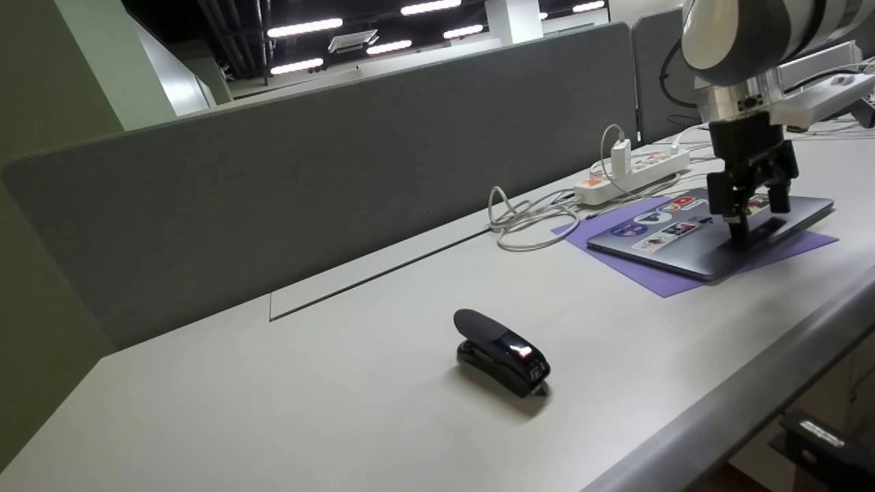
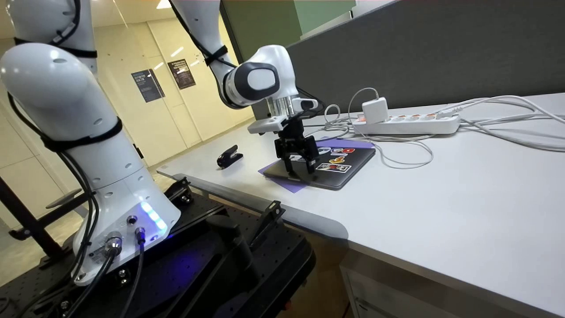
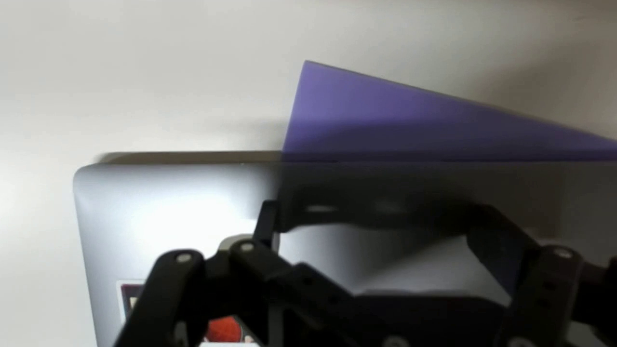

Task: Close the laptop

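Observation:
The laptop (image 1: 677, 251) is a slim grey slab with stickers on its lid. It lies flat and shut on a purple sheet, with its screen and keyboard hidden. It also shows in an exterior view (image 2: 329, 179) and in the wrist view (image 3: 164, 207). My gripper (image 1: 759, 217) points down over the lid, near the laptop's edge on the table-front side. Its fingers are spread apart with nothing between them, also in an exterior view (image 2: 300, 169) and in the wrist view (image 3: 375, 224). The fingertips are at or just above the lid; I cannot tell whether they touch it.
The purple sheet (image 1: 663, 281) sticks out from under the laptop. A black stapler (image 1: 502, 352) lies on the table. A white power strip (image 2: 406, 125) with a charger and loose cables lies behind the laptop. A grey partition (image 1: 342, 184) stands along the back edge.

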